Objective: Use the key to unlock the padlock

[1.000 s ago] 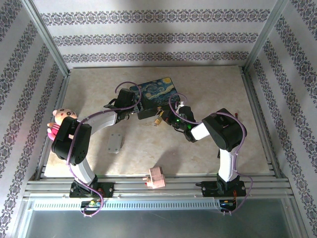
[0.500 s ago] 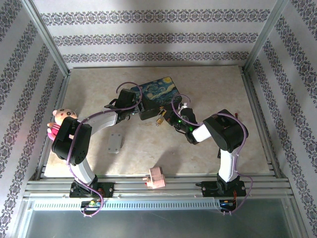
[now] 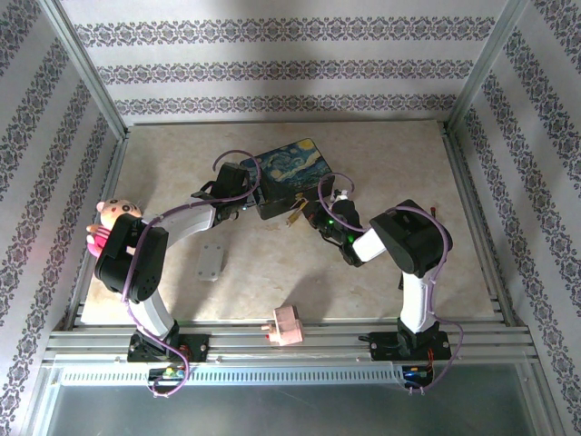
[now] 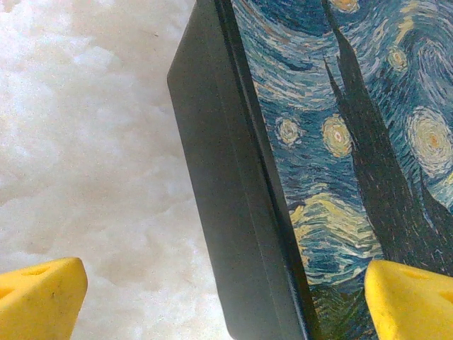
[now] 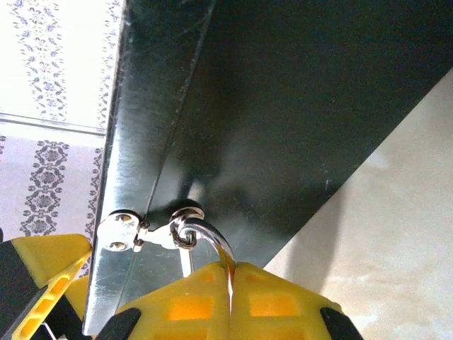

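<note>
Padlock (image 5: 209,239) hangs by its loop on the latch (image 5: 124,234) of the tin (image 5: 283,106), and the right gripper (image 5: 230,278) is shut tight on it so it cannot swing. The left gripper (image 4: 226,297) gapes wide over the tin's edge, holding nothing, maybe to steady it.
</note>
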Robot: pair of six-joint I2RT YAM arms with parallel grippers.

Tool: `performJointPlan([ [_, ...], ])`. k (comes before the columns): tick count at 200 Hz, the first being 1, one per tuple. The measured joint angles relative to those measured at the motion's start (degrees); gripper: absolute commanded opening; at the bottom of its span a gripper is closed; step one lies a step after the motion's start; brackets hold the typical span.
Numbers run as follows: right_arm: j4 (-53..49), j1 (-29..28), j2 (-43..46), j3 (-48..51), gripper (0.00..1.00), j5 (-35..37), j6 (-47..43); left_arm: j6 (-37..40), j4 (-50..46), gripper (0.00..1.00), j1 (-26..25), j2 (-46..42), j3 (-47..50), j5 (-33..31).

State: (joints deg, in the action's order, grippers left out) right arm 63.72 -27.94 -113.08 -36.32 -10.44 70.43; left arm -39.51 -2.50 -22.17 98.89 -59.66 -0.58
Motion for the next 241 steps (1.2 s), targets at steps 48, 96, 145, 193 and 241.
performJointPlan([
  [48,0.02,0.24,-0.02,0.02,0.00,1.20,0.22,0.35,-1.92,0.99,-0.24,-1.62,0.11,-0.28],
  [96,0.04,0.59,-0.02,0.02,0.00,2.08,0.39,2.64,-4.07,0.99,-2.67,-3.89,-1.51,-2.08],
  [145,0.37,0.59,-0.02,0.09,0.00,2.60,1.46,3.91,-5.11,0.95,-3.74,1.77,-4.46,-3.56],
  [193,2.08,0.63,-0.81,0.13,0.00,4.04,2.82,4.17,-5.44,0.88,-4.09,2.12,-5.35,-4.39],
  [241,3.02,0.85,-1.11,0.24,0.00,4.96,3.37,4.17,-5.42,0.86,-4.09,2.27,-5.46,-4.37],
])
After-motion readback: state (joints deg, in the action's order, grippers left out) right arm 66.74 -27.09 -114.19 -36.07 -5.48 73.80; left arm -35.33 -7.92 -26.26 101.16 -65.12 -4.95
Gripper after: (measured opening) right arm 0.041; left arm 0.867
